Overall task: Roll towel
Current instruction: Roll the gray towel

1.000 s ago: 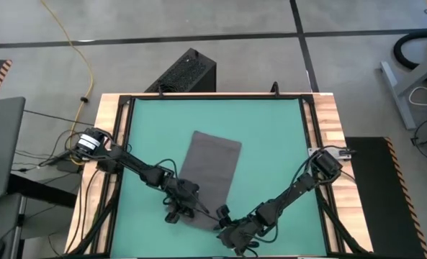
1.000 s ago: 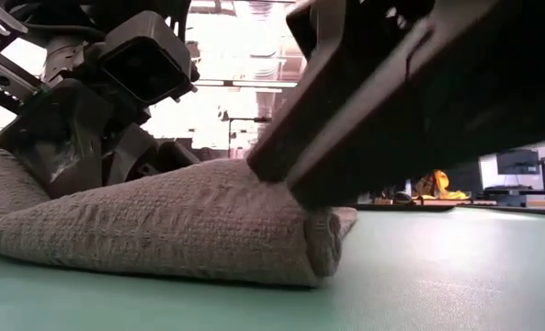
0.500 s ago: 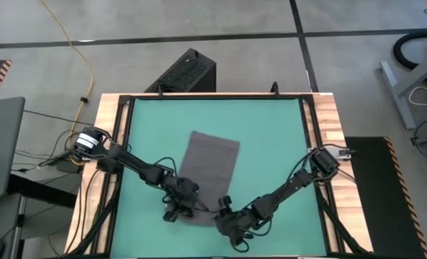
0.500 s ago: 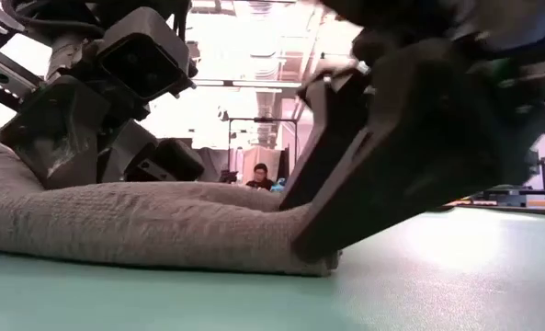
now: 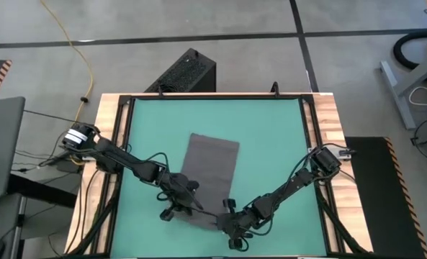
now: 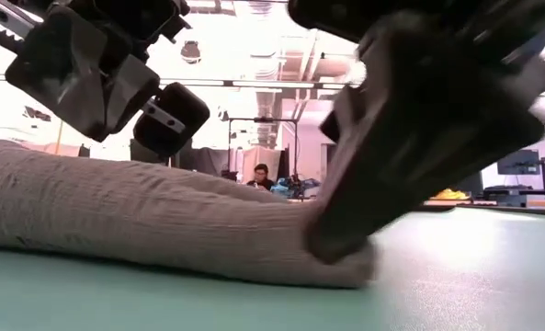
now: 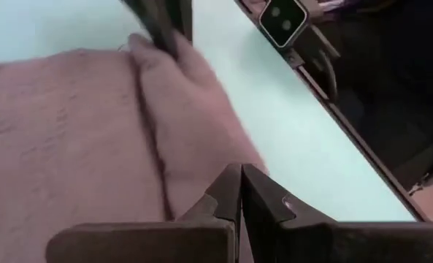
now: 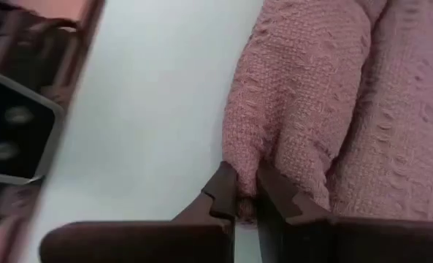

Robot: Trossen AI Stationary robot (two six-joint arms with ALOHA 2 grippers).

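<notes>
The dark grey towel (image 5: 213,167) lies flat on the green mat (image 5: 271,144). Its near end is folded over into a low roll (image 6: 162,216). My left gripper (image 7: 240,175) hangs shut just above the left part of that roll, and the low view shows it clear of the cloth (image 6: 166,119). My right gripper (image 8: 247,191) is shut on the right end of the roll, near the table's front edge (image 5: 226,216). My right gripper pinches the right end of the towel's rolled near edge (image 8: 249,157) between its two fingers, with a little cloth showing between the tips. The fingers slant down from the near right. The roll lies on the mat (image 6: 281,253); how many layers are held I cannot tell.
A black frame (image 5: 106,144) borders the mat, and there is free mat beyond the towel's far edge (image 5: 213,115). A black box (image 5: 186,72) stands past the far edge and a laptop (image 5: 1,144) sits to the left. A person (image 6: 260,175) sits far off in the room.
My left gripper, which was pressing on the roll, has risen clear of the towel, still shut. My right gripper has rolled about its own axis, edged toward the roll's right end and shut on it. The near roll now lies lower and flatter.
</notes>
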